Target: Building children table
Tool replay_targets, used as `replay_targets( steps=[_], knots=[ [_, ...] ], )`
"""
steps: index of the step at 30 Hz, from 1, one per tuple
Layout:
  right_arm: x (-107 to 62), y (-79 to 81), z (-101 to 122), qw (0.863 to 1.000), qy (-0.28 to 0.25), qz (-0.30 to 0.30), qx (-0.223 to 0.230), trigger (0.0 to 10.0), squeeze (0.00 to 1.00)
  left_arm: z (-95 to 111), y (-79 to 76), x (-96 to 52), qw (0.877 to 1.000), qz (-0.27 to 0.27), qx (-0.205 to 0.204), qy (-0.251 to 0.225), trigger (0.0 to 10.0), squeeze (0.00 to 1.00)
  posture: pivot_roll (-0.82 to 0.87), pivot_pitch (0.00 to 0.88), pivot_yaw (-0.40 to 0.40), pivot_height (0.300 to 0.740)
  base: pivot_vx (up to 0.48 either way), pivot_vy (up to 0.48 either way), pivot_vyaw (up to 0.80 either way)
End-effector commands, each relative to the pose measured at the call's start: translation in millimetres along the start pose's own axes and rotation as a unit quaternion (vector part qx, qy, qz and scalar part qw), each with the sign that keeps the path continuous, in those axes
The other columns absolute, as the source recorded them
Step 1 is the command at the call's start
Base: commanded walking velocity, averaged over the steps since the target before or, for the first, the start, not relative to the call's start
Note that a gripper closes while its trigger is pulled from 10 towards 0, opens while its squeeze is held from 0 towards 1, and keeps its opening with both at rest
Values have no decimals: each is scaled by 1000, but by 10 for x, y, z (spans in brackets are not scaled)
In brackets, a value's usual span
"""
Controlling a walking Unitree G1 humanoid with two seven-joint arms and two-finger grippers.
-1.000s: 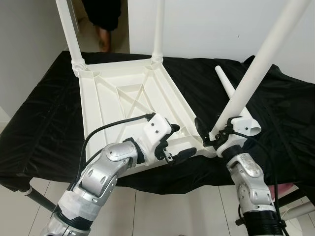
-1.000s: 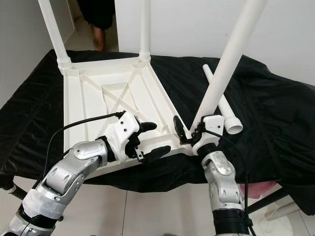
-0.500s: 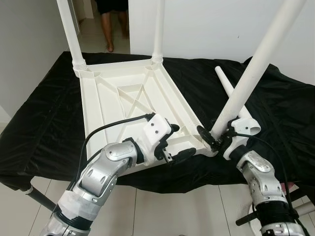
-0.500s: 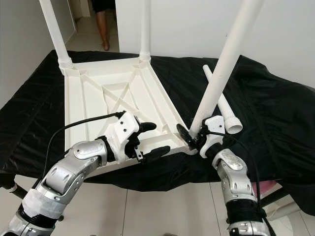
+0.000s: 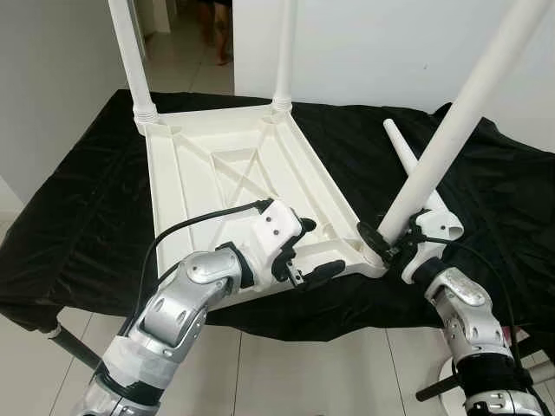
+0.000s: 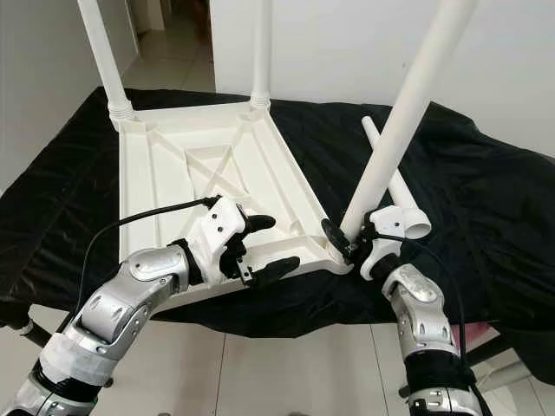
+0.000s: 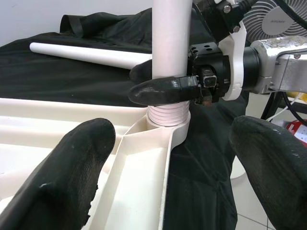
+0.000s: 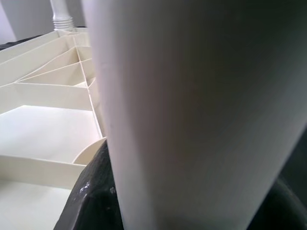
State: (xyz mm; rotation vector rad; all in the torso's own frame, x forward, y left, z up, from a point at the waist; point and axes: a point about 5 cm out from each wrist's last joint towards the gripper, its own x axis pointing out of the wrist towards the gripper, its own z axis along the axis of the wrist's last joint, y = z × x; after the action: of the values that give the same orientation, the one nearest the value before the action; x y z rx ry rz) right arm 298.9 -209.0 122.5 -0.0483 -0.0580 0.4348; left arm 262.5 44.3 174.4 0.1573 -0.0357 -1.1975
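White plastic children table point(image 5: 234, 173) lies inverted on black-draped tabletop point(image 5: 78, 225). Right pincer point(image 7: 165, 86) clenched on third leg point(image 5: 442, 143) at near corner socket point(image 7: 165, 125). Left pincer point(image 5: 305, 250) released, straddling near edge. Leg upright, in line with its socket. Fourth leg point(image 5: 408, 160) lies loose nearby.

Both far table legs point(image 5: 139, 61) and the third leg point(image 5: 451, 139) run off the top edge, their upper ends unseen. The right pincer point(image 7: 165, 86) covers the third leg just above its threaded base. A person point(image 5: 217, 26) in the doorway is cropped to the lower legs (blurred). The black cloth point(image 6: 69, 199) hides the bench.
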Motion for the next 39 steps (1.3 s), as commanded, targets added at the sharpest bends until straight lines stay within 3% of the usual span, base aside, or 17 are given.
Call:
replay_targets(
  steps=[1,8,10,11,14,17,21,29,35,36,37,38,39],
  knots=[
    [-19,22,-101,999,26,-27,5,10000,0,-18,28,4,1000,17,2,0,10000,0,-45,0,-51,740,0,0,0],
    [-17,27,-118,998,30,-54,4,10000,0,-20,23,7,1000,17,3,0,10000,0,-44,0,-52,740,0,0,0],
    [-12,93,-131,993,34,-117,2,10000,0,-18,47,14,1000,17,5,0,10000,0,-44,0,-52,740,0,0,0],
    [-12,93,-131,993,34,-117,2,10000,0,-18,47,14,1000,17,5,0,10000,0,-44,0,-52,740,0,0,0],
    [-15,178,-182,978,41,-204,25,10000,0,-21,52,12,1000,16,6,1,10000,0,-47,0,-53,740,0,0,0],
    [-28,227,-215,969,45,-241,37,10000,0,-21,45,9,1000,16,6,1,10000,0,-44,0,-52,740,0,0,0],
    [-44,484,-268,937,42,-337,78,10000,0,-25,19,-11,1000,10,3,4,10000,0,-38,0,-44,740,0,0,0],
    [-9,591,-242,934,38,-342,98,10000,0,-38,21,-31,1000,10,5,9,10000,0,-24,0,-44,740,0,0,0],
    [-3,588,-240,933,39,-345,97,10000,0,-34,39,-40,1000,14,8,10,10000,0,-15,0,-46,740,0,0,0],
    [7,579,-234,933,37,-345,95,10000,502,-32,56,-43,1000,17,10,10,10000,0,-11,0,-45,740,0,0,0],
    [7,579,-234,933,37,-345,95,10000,502,-32,56,-43,1000,17,10,10,10000,0,-11,0,-45,740,0,0,0],
    [21,568,-217,938,30,-332,93,10000,1000,-31,68,-49,1000,21,11,10,10000,0,-10,0,-39,740,0,0,0],
    [21,568,-217,938,30,-332,93,10000,1000,-31,68,-49,1000,21,11,10,10000,0,-10,0,-39,740,0,0,0]
  ],
)
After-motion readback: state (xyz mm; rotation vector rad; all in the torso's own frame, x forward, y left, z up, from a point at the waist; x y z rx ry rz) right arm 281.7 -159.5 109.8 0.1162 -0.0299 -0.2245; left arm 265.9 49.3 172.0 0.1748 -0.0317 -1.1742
